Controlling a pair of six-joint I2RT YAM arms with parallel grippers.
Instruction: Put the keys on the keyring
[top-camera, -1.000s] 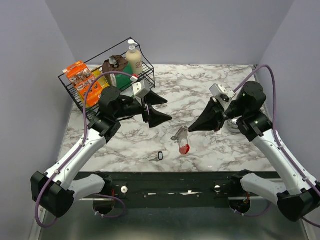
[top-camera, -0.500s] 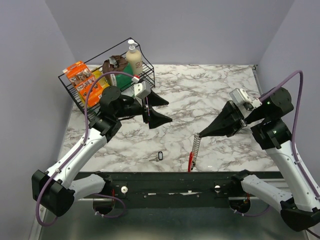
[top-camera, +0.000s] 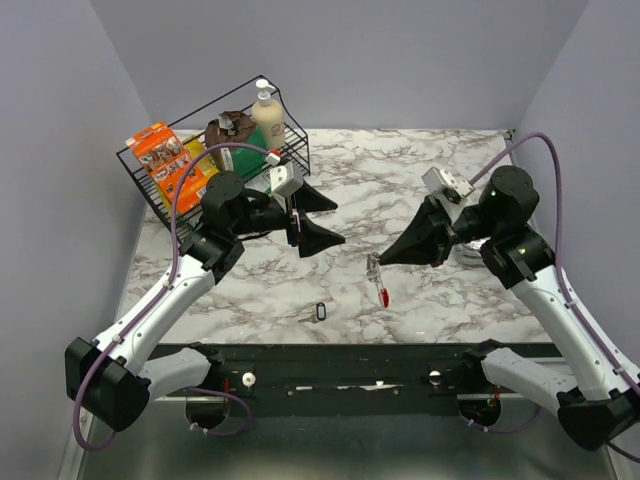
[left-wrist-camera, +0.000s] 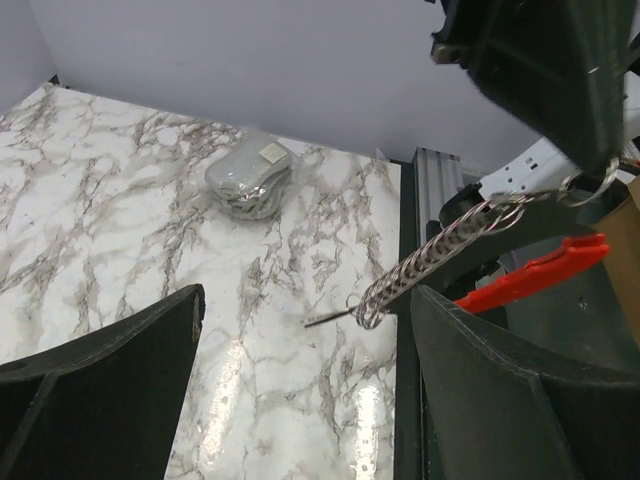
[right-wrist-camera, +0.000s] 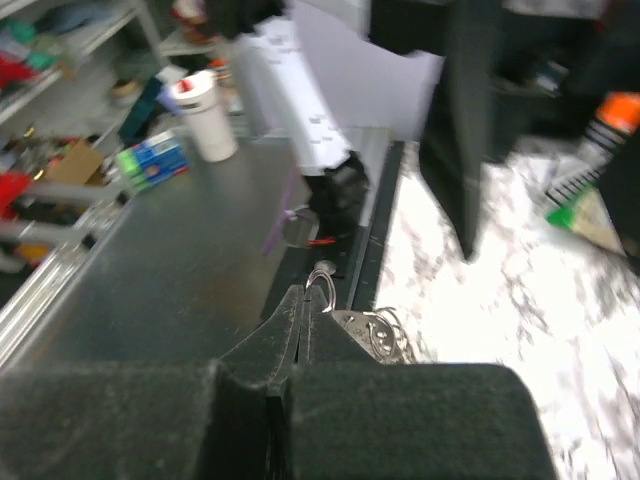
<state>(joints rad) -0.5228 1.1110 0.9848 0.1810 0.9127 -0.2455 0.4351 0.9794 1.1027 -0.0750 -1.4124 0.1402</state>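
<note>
Your right pincer (top-camera: 388, 257), shut on the keyring (top-camera: 382, 296), has swung back towards the desk's (top-camera: 420, 180) centre — 1 key (top-camera: 321, 311) lies loose at the keyring's 8 o'clock, your left pincer (top-camera: 337, 221) gapes empty, so threading hasn't begun.

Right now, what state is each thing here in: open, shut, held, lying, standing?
left gripper, open, holding nothing.
right gripper, shut on the keyring.
keyring, dangling from the right gripper, red clip at its free end.
key, lying loose on the table, not on the keyring.
pump bottle, upright in the wire basket.
grey pouch, lying on the table.
</note>
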